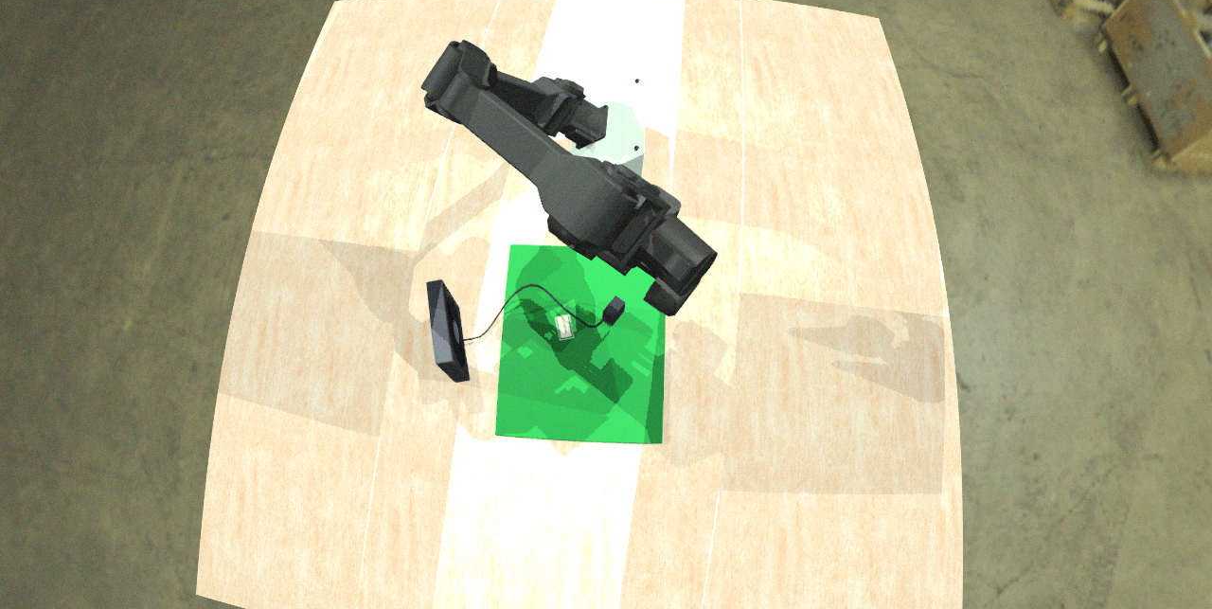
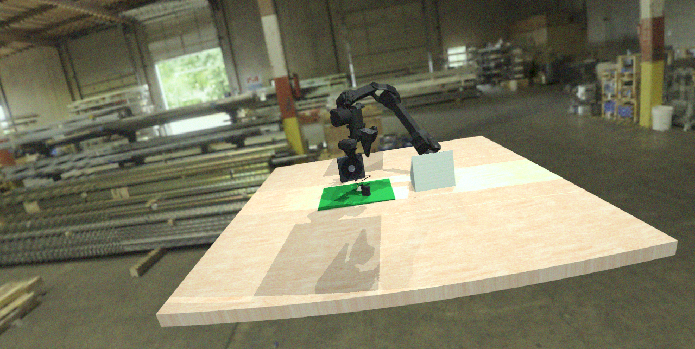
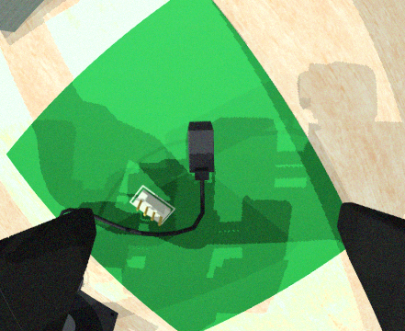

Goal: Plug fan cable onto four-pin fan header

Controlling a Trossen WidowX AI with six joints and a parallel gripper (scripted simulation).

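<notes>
The black plug (image 1: 614, 311) (image 2: 366, 190) (image 3: 201, 149) is off the header, to its right in the top view; whether it touches the board is unclear. Its thin cable (image 1: 532, 285) (image 3: 156, 233) bends past the header to the fan (image 1: 444, 333) (image 2: 343, 167). The white four-pin header (image 1: 564, 326) (image 3: 152, 205) is empty on the green board (image 1: 542, 422) (image 2: 335, 202) (image 3: 165, 55), its pins showing in the wrist view. My gripper (image 2: 359, 156) (image 3: 219, 221) is wide open and empty, above the board. The plug appears ahead of the fingertips in the wrist view. The arm hides the fingers in the top view.
The fan stands upright left of the board in the top view. A pale green block (image 1: 625, 126) (image 2: 432, 170) (image 3: 16, 14) stands near the arm's base, beyond the board. The cable crosses over the board's left edge. Shadows fall across the board and the wooden table (image 1: 813, 402) (image 2: 510, 215).
</notes>
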